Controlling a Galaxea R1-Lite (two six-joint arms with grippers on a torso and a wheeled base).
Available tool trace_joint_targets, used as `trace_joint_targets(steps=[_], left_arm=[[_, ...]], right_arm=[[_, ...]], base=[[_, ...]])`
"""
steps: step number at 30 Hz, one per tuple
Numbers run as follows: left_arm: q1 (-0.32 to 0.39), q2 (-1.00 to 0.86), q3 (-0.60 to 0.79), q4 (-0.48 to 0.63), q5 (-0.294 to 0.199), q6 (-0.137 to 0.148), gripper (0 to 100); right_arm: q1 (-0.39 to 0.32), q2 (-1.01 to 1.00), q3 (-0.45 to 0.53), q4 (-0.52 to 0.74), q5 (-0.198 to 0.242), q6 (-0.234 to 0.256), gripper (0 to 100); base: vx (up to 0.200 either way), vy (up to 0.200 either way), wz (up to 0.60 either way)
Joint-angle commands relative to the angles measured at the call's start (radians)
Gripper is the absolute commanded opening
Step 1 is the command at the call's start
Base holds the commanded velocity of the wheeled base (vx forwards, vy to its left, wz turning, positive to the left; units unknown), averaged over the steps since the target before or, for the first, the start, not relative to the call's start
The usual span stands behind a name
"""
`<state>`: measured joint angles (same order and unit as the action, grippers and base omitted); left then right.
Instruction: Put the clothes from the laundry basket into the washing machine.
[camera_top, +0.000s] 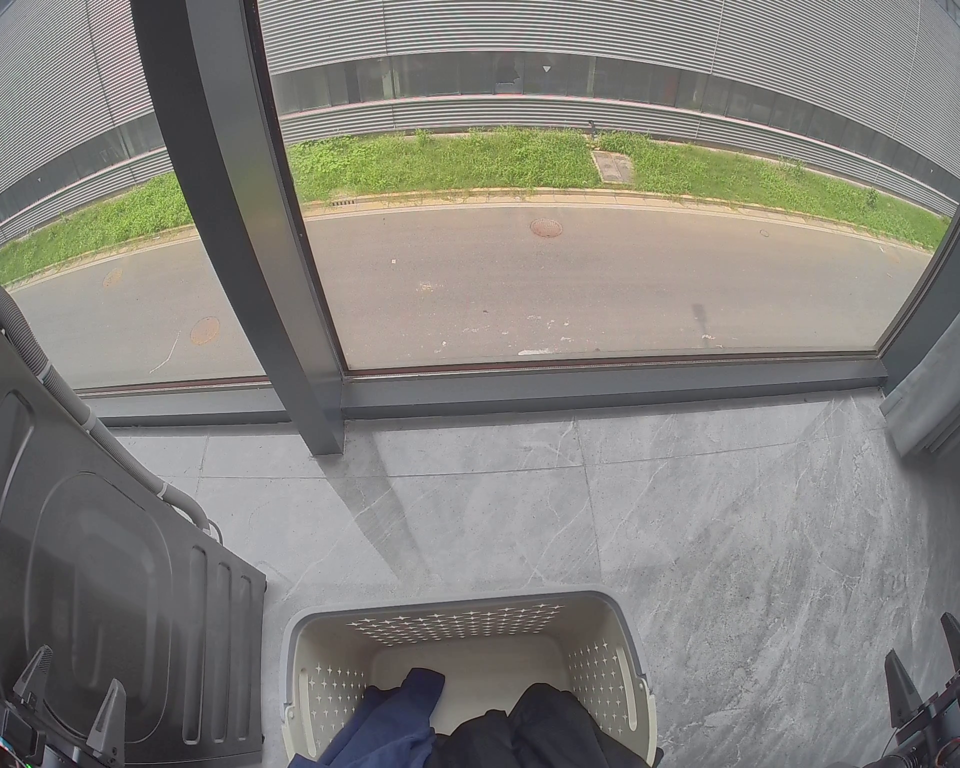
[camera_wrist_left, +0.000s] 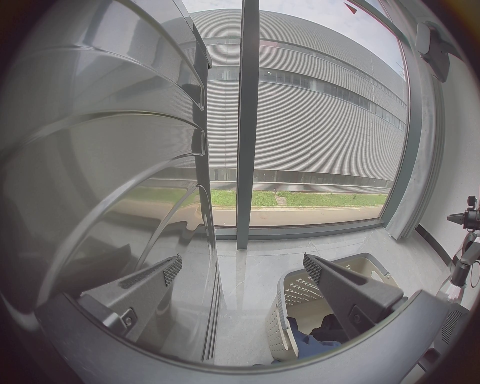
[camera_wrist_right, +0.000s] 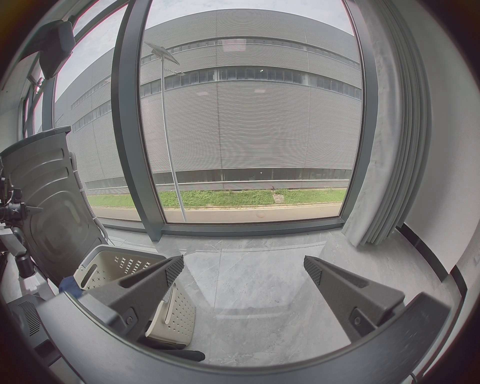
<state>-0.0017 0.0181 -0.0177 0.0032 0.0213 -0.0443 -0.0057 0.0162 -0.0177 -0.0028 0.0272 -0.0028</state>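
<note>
While L claw (camera_wrist_left: 241, 260), R claw (camera_wrist_right: 242, 260) gape | clothes (camera_top: 545, 728) in basket (camera_top: 450, 604) | washer (camera_top: 100, 590) beside | window (camera_top: 600, 280) ahead

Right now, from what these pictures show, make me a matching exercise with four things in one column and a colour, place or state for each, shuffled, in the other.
Column one
1. basket
2. washer
3. curtain
4. left gripper

Column two
A. dark grey, on the robot's left
B. cream, with clothes inside
C. open, holding nothing
D. pale grey, at the far right

Pairs: 1-B, 2-A, 3-D, 4-C
</note>
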Motion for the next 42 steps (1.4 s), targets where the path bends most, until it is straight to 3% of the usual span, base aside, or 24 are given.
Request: trace_joint_targets(steps=[1, 42], left_arm=[[0.000, -0.015, 0.016, 0.000, 0.000, 0.000, 100], [0.000, -0.015, 0.016, 0.000, 0.000, 0.000, 100]], right_arm=[[0.000, -0.010, 0.018, 0.000, 0.000, 0.000, 100], [0.000, -0.010, 0.018, 0.000, 0.000, 0.000, 100]], base=[[0.000, 0.000, 0.00], [-0.010, 0.000, 0.00]])
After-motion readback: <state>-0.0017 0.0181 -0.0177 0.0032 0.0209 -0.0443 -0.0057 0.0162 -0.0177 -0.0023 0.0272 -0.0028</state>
